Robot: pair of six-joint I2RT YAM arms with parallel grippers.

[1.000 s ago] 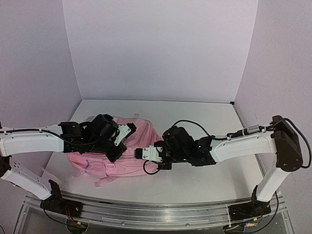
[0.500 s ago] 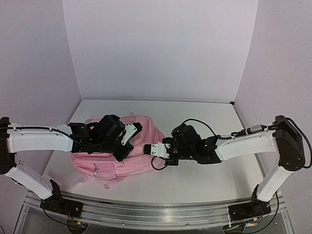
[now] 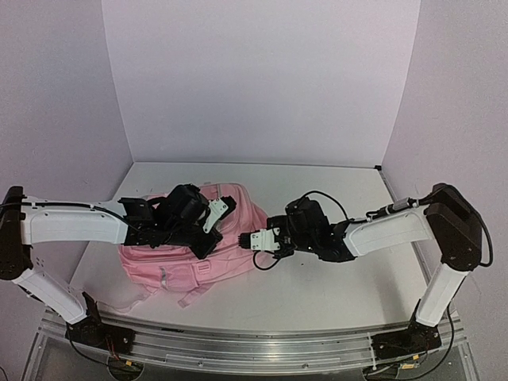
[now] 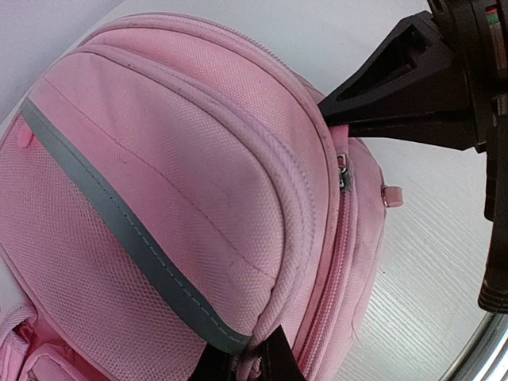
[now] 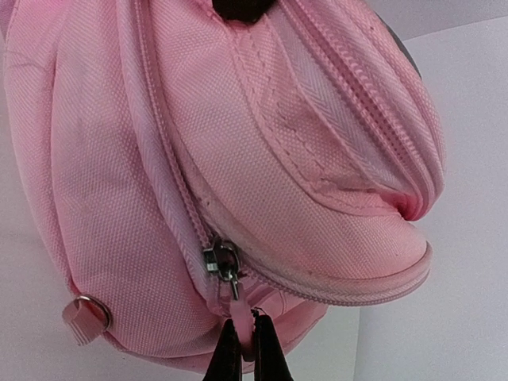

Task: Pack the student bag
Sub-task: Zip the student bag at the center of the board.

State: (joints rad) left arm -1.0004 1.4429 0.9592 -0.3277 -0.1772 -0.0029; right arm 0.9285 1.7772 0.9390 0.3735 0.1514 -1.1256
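Note:
The pink student bag (image 3: 178, 254) lies on the white table, left of centre. My left gripper (image 3: 213, 230) is on the bag's upper right part; in the left wrist view it (image 4: 252, 359) is shut on a fold of the bag's pink fabric (image 4: 198, 182) beside a grey stripe. My right gripper (image 3: 255, 240) is at the bag's right edge; in the right wrist view it (image 5: 244, 349) is shut on the pink zipper pull (image 5: 244, 313) hanging from the metal slider (image 5: 222, 262). The zip (image 5: 357, 298) gapes slightly to the slider's right.
The bag's straps (image 3: 190, 298) trail toward the near table edge. A metal rail (image 3: 254, 345) runs along the front. Purple walls close in the back and sides. The right arm's black cable (image 3: 325, 202) loops above its wrist.

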